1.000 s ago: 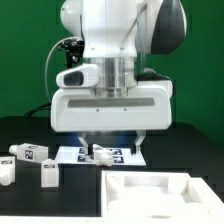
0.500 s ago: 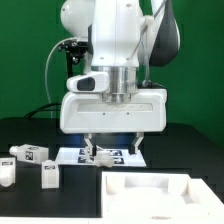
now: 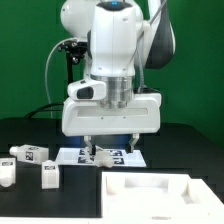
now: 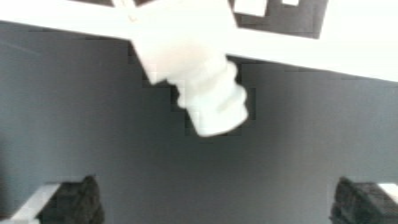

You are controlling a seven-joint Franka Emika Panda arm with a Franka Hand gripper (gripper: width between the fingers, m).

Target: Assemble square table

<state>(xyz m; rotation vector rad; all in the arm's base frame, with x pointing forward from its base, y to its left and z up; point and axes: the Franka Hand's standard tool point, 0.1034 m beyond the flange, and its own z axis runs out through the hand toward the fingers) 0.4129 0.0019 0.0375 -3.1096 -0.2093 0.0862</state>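
Observation:
The white square tabletop with its raised rim lies at the front on the exterior view's right. One white leg lies partly on the marker board; in the wrist view this leg sticks out past the marker board onto the dark table. My gripper hangs open just above that leg, its fingertips far apart with nothing between them and the leg ahead of them. Three more tagged legs are at the exterior view's left: one, one, one.
The table is black with a green backdrop behind. A black stand with cables rises behind the arm at the exterior view's left.
The hand has shifted away from the exterior view's camera and sunk slightly over the marker board. The jaws stay open. The parts have not moved.

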